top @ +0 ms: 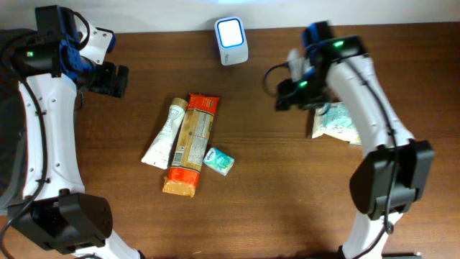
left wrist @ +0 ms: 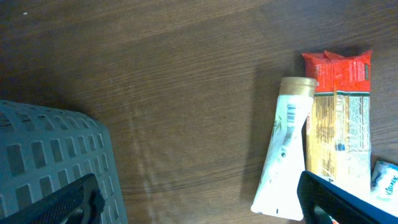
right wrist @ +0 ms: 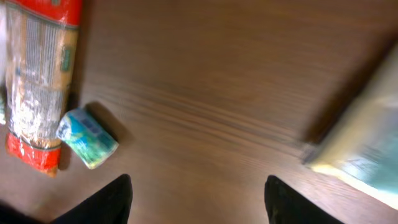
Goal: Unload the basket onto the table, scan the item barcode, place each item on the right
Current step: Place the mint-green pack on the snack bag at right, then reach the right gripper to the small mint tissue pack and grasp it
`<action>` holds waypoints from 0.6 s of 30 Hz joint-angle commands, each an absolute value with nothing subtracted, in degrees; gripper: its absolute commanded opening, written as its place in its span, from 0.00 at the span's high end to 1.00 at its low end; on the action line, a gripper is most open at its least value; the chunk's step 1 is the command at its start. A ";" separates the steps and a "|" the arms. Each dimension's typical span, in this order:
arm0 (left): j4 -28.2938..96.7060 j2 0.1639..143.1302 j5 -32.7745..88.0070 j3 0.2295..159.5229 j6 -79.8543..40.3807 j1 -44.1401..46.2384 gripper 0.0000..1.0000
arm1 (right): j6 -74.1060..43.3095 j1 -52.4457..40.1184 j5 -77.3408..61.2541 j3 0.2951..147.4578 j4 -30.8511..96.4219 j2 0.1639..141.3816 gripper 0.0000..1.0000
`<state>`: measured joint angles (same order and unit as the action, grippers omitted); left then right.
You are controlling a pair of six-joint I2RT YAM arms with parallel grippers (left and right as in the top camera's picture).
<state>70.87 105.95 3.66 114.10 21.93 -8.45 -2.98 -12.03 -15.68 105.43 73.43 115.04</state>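
Items number four: tube (top: 164, 137), pasta packet (top: 191, 144), tissue pack (top: 218, 161), pouch (top: 336, 122); left tool (left wrist: 199, 208) and right tool (right wrist: 199, 202) both gape empty.

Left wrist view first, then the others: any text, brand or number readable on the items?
Nothing reads for certain.
white tube: barcode and fine print, too small.
orange packet: label print, too small.
small blue-green pack: one word, cut off and blurred.
pale packet, right wrist view: blurred.

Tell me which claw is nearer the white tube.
Left. The left claw hangs left of the white tube, off its cap end; the right claw is much farther to its right, by the pale packet.
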 commanded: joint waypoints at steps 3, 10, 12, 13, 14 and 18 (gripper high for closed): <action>70.83 105.03 4.25 114.48 22.83 -8.80 0.01 | -6.63 -23.77 -19.11 94.83 64.14 114.85 0.38; 70.83 105.03 4.25 114.48 22.83 -8.80 0.01 | -6.00 -38.24 -7.53 90.52 55.22 114.87 0.53; 70.83 105.03 4.25 114.48 22.83 -8.80 0.01 | -3.77 -41.67 -2.79 90.52 53.91 115.00 0.59; 70.81 105.03 4.25 114.48 22.83 -8.80 0.01 | -2.22 -43.11 -1.39 90.52 53.49 115.33 0.61; 70.81 105.03 4.25 114.48 22.83 -8.82 0.01 | -0.56 -44.40 0.40 90.52 53.32 115.87 0.62; 70.83 105.03 4.25 114.48 22.83 -8.80 0.01 | 5.67 -48.40 4.36 90.52 53.25 119.33 0.62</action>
